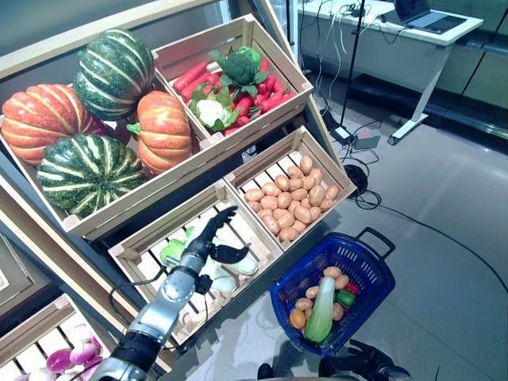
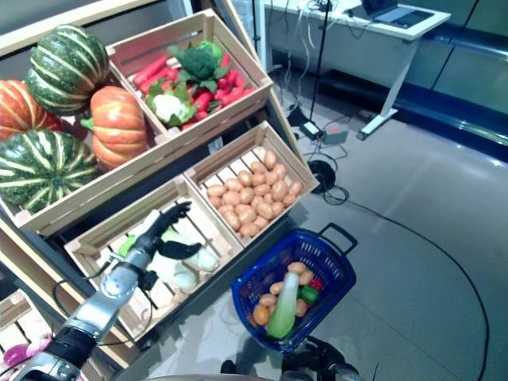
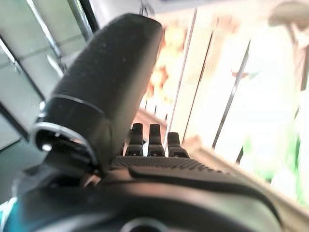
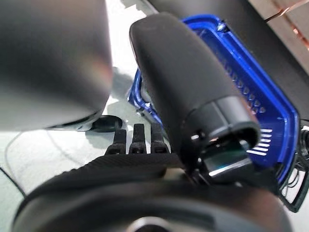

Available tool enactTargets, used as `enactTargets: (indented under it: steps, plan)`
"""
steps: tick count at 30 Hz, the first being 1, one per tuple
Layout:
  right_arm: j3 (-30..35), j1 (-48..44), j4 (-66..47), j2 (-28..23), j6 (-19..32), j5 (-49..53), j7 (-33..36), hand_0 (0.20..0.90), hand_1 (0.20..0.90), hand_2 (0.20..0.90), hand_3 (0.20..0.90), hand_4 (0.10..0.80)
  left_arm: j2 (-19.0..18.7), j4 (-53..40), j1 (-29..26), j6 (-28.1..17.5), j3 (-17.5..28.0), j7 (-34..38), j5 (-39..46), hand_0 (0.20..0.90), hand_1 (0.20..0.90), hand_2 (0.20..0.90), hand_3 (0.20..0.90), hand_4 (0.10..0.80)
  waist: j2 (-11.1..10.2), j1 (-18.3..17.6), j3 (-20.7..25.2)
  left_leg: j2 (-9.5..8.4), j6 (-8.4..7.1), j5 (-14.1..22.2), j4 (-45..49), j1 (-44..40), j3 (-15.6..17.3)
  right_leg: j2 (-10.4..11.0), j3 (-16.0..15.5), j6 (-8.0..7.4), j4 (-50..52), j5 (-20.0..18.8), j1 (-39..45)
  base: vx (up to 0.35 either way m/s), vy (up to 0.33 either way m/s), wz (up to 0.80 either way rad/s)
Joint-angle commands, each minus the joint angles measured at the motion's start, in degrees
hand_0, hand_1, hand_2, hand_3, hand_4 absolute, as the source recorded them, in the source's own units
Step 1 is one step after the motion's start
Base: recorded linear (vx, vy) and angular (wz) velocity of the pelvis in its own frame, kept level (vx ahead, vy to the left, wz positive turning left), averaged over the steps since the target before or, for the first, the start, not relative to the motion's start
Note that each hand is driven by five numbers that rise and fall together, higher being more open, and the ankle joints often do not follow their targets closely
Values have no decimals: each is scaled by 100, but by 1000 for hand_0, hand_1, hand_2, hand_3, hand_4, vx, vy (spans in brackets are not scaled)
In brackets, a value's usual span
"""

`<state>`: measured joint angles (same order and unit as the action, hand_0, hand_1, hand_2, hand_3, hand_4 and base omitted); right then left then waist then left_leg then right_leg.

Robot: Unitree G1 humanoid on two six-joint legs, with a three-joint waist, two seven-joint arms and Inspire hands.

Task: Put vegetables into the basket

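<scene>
The blue basket (image 1: 374,263) stands on the floor to the right of the wooden stand. In it lie potatoes (image 1: 332,273), a long pale green vegetable (image 1: 321,314), a green pepper (image 1: 345,299) and a small red piece. My left hand (image 1: 208,236) reaches into the lower left crate (image 1: 127,252), fingers straight and thumb spread, just over pale white-green vegetables (image 1: 240,264). It holds nothing. In the left wrist view the fingers (image 3: 149,140) point along the crate slats beside a pale green vegetable (image 3: 270,121). My right hand (image 4: 145,166) is open, with straight fingers beside the basket's rim (image 4: 263,87).
The slanted wooden stand (image 1: 208,155) fills the left half, with crates in two rows. A white desk (image 1: 413,36) stands at the back right. Cables and a power adapter (image 1: 366,139) lie on the grey floor beyond the basket.
</scene>
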<state>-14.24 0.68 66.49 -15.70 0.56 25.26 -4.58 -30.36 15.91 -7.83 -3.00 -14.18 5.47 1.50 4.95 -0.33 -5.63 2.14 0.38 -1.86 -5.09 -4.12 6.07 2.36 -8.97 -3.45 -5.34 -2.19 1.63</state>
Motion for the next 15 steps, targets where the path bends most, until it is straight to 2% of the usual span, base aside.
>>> enactTargets:
  steps: [1, 3, 6, 8, 10, 12, 13, 14, 15]
  plan:
    - [-82, 50, 87, 211, 339, 132, -138, 900, 900, 900, 900, 800, -575, -285, -585, -448, 389, 482, -240, 900, 900, 900, 900, 800, -338, 78, 134, 88, -227, 91, 9, 228, -109, 341, -159, -171, 34, -25, 157, 18, -15, 6]
    - [-57, 88, 103, 213, 378, 90, -183, 900, 900, 900, 900, 800, -586, -223, -559, -452, 571, 797, -477, 900, 900, 900, 900, 800, -360, 95, 139, 93, -237, 95, 9, 220, -123, 333, -185, -164, 34, -5, 184, 37, -14, 8]
    - [-66, 134, 69, 213, 360, -8, -199, 900, 900, 900, 900, 800, -683, 149, -557, -352, 604, 1374, -1169, 900, 900, 900, 900, 800, -377, 88, 155, 88, -250, 100, 9, 179, -146, 310, -198, -139, 34, 28, 234, 82, 12, 9]
    - [-111, 156, 36, 175, 368, -14, -222, 900, 900, 900, 900, 800, -780, 393, -541, -256, 623, 1669, -1062, 900, 900, 900, 900, 800, -383, 92, 126, 103, -263, 76, 9, 162, -143, 290, -201, -113, 34, 50, 254, 97, 19, 2]
    - [-146, 154, -48, 144, 382, -2, -255, 900, 900, 900, 900, 800, -693, 679, -547, -219, 610, 2003, -1268, 900, 900, 900, 900, 800, -391, 81, 68, 113, -267, 37, 9, 172, -142, 271, -187, -82, 37, 50, 231, 22, 21, -1]
    - [-304, -2, -223, 49, 430, 4, -260, 900, 900, 900, 900, 800, -660, 1090, -780, -359, 365, 2594, -1588, 900, 900, 900, 900, 800, -389, 72, -192, 134, -292, 27, 486, 626, -181, 275, -129, 23, 554, 196, -207, -258, 40, -2]
    - [-441, -252, -318, -82, 511, 134, -274, 900, 900, 900, 900, 800, -696, 1325, -1113, -388, 150, 3054, -1695, 900, 900, 900, 900, 800, -370, 54, -556, 143, -319, 8, 913, 1122, -241, 274, -104, 96, 1057, 298, -661, -346, 31, -2]
    - [-441, -252, -318, -82, 511, 134, -274, 900, 900, 900, 900, 800, -696, 1325, -1113, -388, 150, 3054, -1695, 900, 900, 900, 900, 800, -370, 54, -556, 143, -319, 8, 913, 1122, -241, 274, -104, 96, 1057, 298, -661, -493, 43, 4]
    - [-560, -538, -363, -216, 518, 288, -279, 900, 900, 900, 900, 800, -817, 1633, -1565, -375, -124, 3446, -1659, 900, 900, 900, 900, 800, -331, -10, -862, 173, -342, -30, 1278, 1549, -220, 265, -74, 168, 1518, 386, -1141, -297, 46, 6]
